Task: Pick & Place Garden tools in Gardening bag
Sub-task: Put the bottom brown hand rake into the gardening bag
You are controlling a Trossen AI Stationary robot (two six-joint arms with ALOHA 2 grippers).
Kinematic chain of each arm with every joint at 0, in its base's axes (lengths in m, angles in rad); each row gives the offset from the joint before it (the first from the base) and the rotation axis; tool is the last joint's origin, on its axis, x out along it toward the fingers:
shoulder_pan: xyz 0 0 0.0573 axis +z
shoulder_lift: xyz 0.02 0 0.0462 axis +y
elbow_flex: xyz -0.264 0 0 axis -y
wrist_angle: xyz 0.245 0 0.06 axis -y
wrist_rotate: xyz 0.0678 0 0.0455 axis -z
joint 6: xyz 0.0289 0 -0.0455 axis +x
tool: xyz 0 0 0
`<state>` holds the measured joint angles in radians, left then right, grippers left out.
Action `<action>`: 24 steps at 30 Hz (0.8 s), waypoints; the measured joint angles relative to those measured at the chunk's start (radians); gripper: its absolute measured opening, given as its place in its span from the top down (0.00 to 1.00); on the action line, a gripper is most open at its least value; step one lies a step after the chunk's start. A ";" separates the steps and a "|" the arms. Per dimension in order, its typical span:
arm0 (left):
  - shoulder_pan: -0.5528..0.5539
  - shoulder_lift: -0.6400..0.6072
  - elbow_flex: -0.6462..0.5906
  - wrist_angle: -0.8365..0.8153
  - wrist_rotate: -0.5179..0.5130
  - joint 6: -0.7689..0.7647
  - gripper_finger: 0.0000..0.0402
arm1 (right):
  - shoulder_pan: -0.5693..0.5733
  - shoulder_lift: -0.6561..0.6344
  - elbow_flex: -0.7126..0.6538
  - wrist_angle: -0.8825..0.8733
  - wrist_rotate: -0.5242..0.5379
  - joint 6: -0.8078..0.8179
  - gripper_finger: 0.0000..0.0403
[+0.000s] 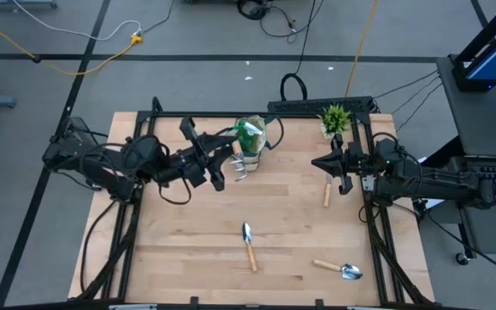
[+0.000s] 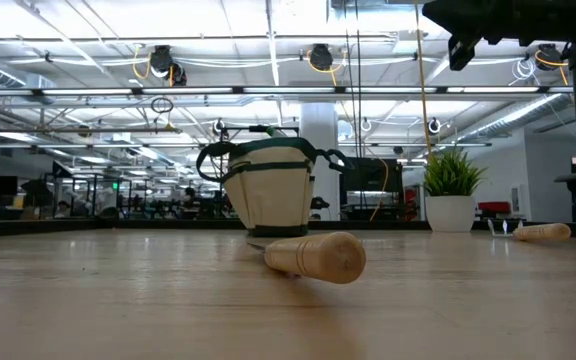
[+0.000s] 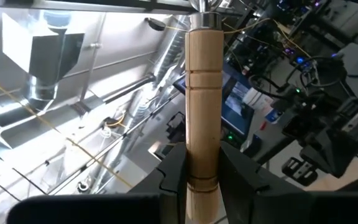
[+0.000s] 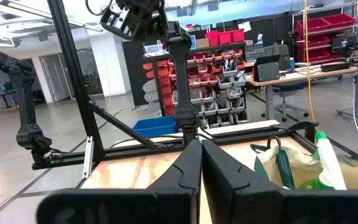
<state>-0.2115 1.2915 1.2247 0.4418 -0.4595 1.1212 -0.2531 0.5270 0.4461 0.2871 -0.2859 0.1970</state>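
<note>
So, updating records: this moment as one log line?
left gripper: shut on wooden-handled fork rake | beige fabric gardening bag: beside | right gripper: shut, empty

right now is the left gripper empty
No, the left gripper is shut on a wooden tool handle that stands up between its fingers in the left wrist view.

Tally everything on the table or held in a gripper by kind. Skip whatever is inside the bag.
Wooden-handled silver trowels, lying loose: 2
Wooden-handled tool with its head hidden, lying near the right arm: 1
Wooden-handled silver fork rake, held in the left gripper: 1
Beige fabric bag with dark handles: 1
Small potted green plant: 1
Total: 6
</note>
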 joint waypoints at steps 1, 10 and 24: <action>0.000 0.000 0.000 -0.005 0.000 0.000 0.84 | 0.000 0.000 0.000 0.000 0.000 0.000 0.99; 0.006 0.000 0.000 -0.005 -0.121 -0.202 0.84 | 0.000 0.000 0.000 0.000 0.000 0.000 0.99; 0.086 0.000 0.000 -0.250 -0.120 -1.137 0.84 | 0.000 0.027 0.001 0.120 -0.003 0.051 0.99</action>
<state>-0.1255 1.2919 1.2247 0.1917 -0.5800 -0.0153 -0.2532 0.5539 0.4469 0.4073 -0.2890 0.2485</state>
